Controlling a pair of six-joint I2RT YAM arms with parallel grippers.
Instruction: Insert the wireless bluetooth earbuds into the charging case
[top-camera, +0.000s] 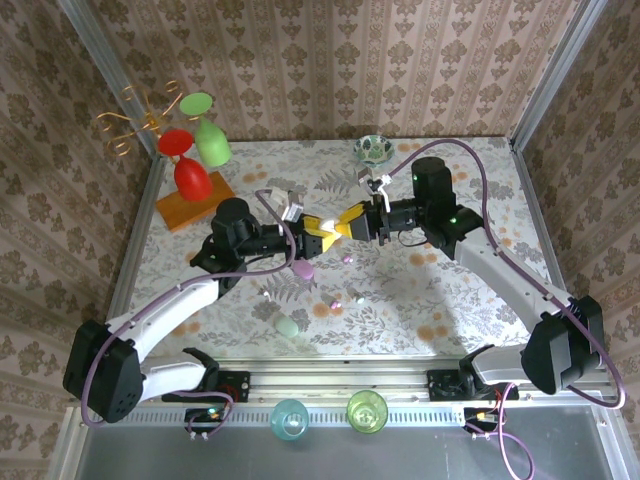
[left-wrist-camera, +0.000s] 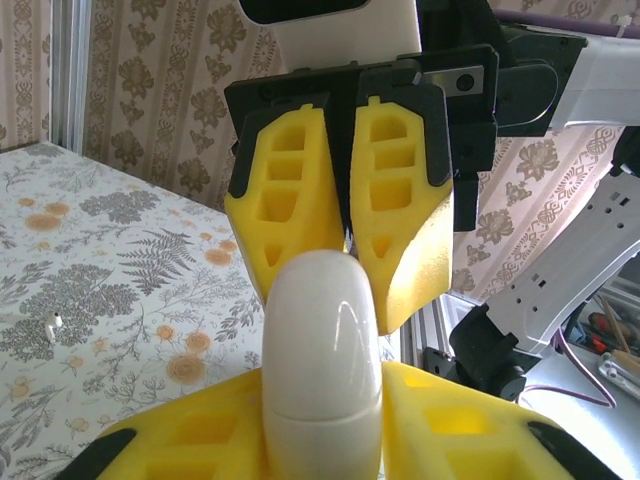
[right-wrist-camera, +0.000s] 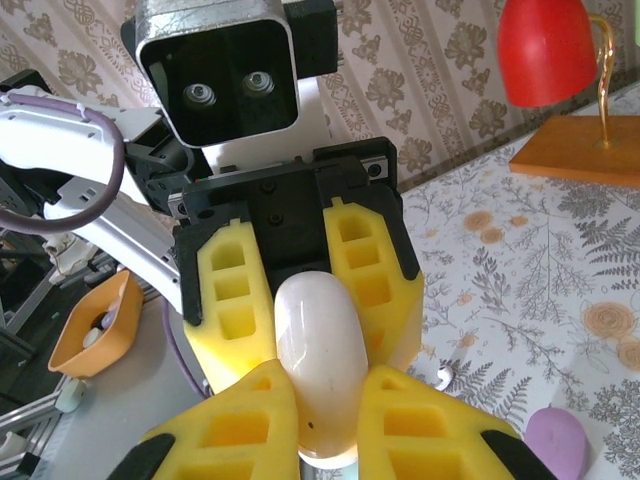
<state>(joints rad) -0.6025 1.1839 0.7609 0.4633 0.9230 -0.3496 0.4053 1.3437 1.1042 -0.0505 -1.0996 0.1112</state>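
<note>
Brown damask-papered walls (top-camera: 330, 60), floral-patterned tabletop (top-camera: 450, 300), aluminium corner posts (top-camera: 548, 70), metal front rail (top-camera: 340, 375), bright even light

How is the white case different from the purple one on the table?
The white case is pinched up in the air between the left end effector and the right end effector; the purple case lies on the table, untouched. The white case is glossy white, the purple case pale lilac. Both are smooth, rounded pebbles.
</note>
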